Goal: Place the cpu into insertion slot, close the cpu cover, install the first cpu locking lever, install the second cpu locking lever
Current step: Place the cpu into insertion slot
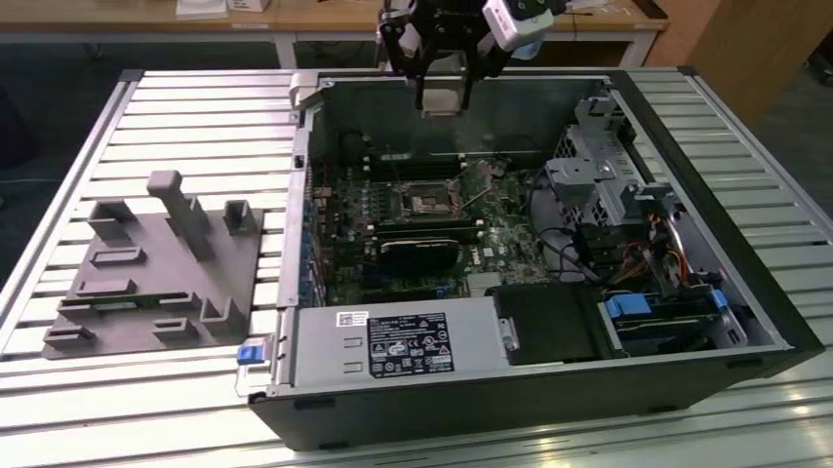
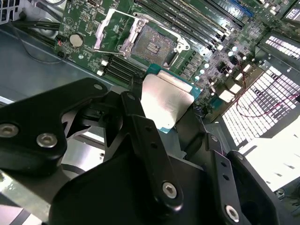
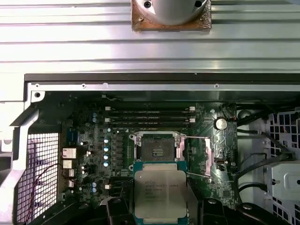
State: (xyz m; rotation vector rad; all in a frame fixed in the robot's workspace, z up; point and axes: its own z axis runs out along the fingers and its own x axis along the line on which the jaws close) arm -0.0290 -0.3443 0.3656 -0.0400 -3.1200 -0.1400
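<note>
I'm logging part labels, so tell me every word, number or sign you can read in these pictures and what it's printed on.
Nothing can be read with certainty.
On the cpu: several lines of print, too small to read.
On the black label of the power supply: white print and symbols, blurred.
On the white sticker next to that label: dark print, blurred.

One square silvery-tan cpu (image 3: pixel 160 190), one square dark-centred insertion slot (image 3: pixel 158 146), one round silver coin cell (image 3: pixel 221 123), one open black computer case (image 1: pixel 521 400), one grey plastic fixture (image 1: pixel 143 283) at its nine o'clock.
</note>
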